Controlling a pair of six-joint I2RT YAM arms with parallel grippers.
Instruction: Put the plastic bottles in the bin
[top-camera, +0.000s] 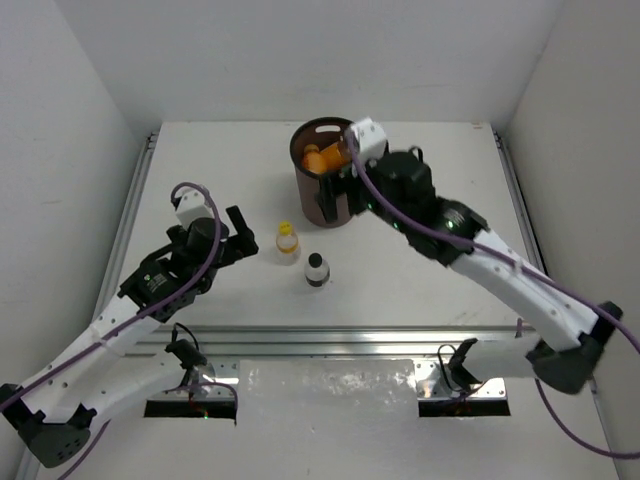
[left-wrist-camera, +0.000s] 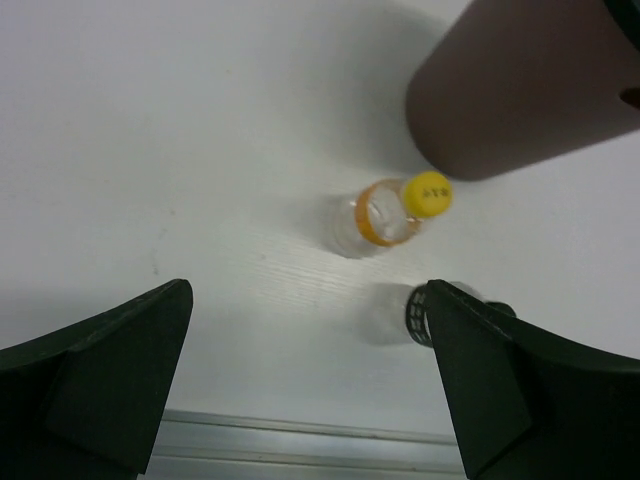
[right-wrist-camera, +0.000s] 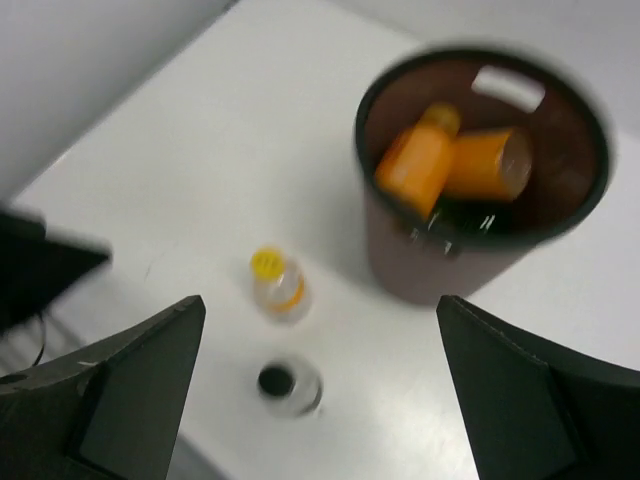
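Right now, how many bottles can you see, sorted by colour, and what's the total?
Orange bottles in the bin: 2
Clear bottle with yellow cap on the table: 1
Clear bottle with dark label on the table: 1
Total: 4 in plain view; anything deeper in the bin can't be made out.

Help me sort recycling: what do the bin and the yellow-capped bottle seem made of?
The bin looks like dull brown moulded plastic: smooth matte wall, cut handle slot. The yellow-capped bottle looks like clear glossy plastic, since the table shows through it; glass cannot be ruled out.
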